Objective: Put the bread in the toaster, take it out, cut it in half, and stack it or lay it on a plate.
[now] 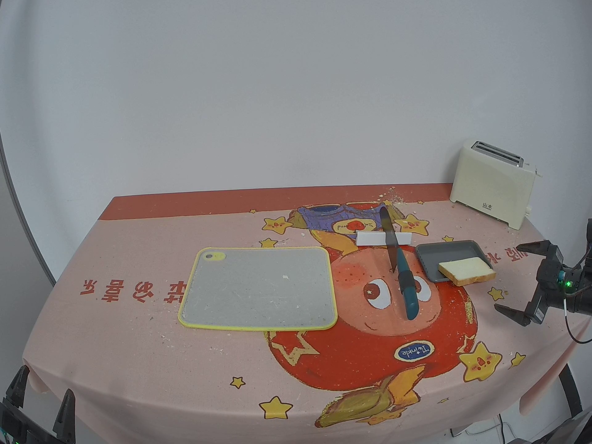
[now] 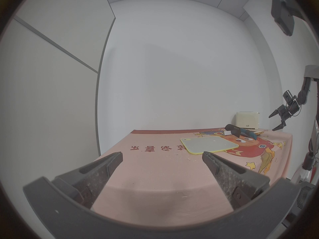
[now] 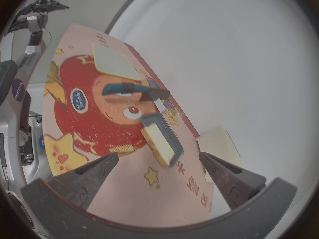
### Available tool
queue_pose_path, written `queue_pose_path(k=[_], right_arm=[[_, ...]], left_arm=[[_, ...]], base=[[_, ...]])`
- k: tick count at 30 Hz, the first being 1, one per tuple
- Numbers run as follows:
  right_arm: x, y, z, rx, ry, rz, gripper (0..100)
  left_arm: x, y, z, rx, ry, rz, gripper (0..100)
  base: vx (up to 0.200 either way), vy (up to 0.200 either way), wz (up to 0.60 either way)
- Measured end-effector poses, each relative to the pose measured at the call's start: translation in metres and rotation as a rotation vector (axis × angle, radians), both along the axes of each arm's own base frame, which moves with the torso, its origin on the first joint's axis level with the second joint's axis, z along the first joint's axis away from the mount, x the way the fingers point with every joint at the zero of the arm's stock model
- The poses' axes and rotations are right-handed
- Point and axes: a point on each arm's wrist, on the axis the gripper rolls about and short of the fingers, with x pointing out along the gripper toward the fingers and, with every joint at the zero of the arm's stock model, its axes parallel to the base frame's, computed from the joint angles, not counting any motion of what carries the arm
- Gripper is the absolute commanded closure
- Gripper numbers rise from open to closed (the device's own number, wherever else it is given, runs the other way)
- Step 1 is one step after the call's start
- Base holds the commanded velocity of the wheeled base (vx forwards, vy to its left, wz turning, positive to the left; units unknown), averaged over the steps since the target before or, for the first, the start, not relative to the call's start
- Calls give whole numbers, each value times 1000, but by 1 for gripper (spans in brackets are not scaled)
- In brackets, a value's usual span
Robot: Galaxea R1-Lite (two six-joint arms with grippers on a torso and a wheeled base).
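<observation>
A slice of bread (image 1: 467, 271) (image 3: 158, 143) lies half on a small grey plate (image 1: 441, 254) (image 3: 166, 130) at the table's right side. The cream toaster (image 1: 493, 183) (image 2: 247, 120) (image 3: 219, 145) stands at the far right corner, slots empty. A knife with a teal handle (image 1: 407, 285) (image 3: 114, 89) lies left of the plate, its blade resting on a white holder (image 1: 373, 238). My right gripper (image 1: 521, 282) (image 2: 278, 120) (image 3: 158, 165) hovers open just right of the bread, nothing between its fingers. My left gripper (image 1: 40, 399) (image 2: 162, 165) stands open off the table's near left corner.
A grey cutting board (image 1: 259, 288) (image 2: 209, 144) (image 3: 111, 62) with a yellow rim lies in the middle left of the table. The cartoon-print tablecloth (image 1: 123, 340) drapes over the edges. A white wall stands close behind the table.
</observation>
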Motion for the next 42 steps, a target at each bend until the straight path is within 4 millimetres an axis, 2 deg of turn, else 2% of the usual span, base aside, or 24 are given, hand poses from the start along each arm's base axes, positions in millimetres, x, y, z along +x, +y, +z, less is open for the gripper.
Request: queue_pose_path(k=[5,14,19,26,34,42], right_arm=[[5,3,-5,12,17,56,0],[3,6,-11,-185,-36,-32,0],[1,11,-14,-234,-99,-65,0],[3,18,-24,-265,-66,-61,0],[22,25,-22,-298,-132,-106,0],[35,33,-29,-323,-113,-107,0]], left_arm=[[0,0,0,0,0,0,0],[0,0,0,0,0,0,0],[0,0,0,0,0,0,0],[0,0,0,0,0,0,0],[0,0,0,0,0,0,0],[0,0,0,0,0,0,0]], base=[[0,0,0],[0,0,0],[0,0,0],[0,0,0],[0,0,0],[0,0,0]])
